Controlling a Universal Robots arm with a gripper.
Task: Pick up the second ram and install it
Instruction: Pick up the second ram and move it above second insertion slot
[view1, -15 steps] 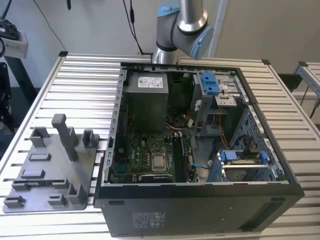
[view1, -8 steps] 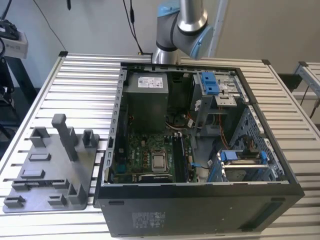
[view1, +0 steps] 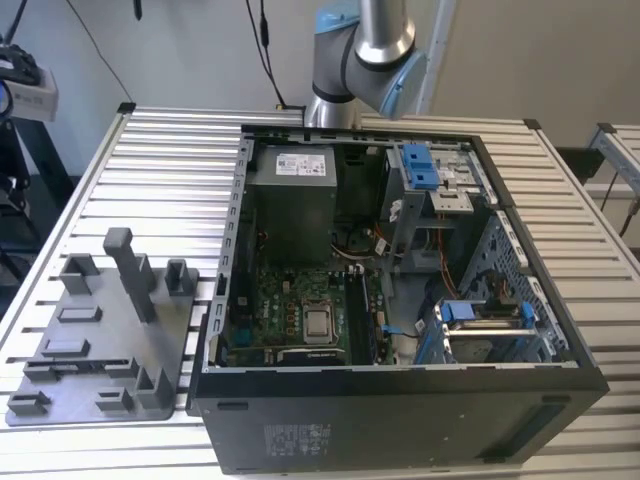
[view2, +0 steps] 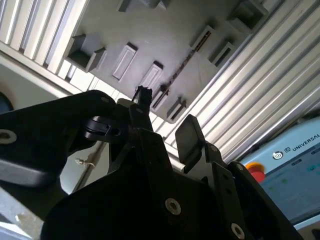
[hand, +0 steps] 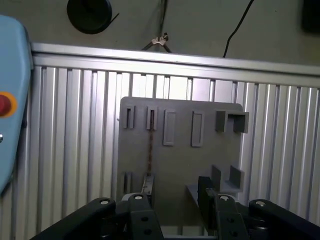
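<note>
Your open end effector hovers empty over the grey tray.
The second ram stands on edge in tray slots, near one finger; bare tray surface lies beside it.

My arm is a silver tube with pale blue joint caps; my hand is matte black, studded with silver screws.
</note>
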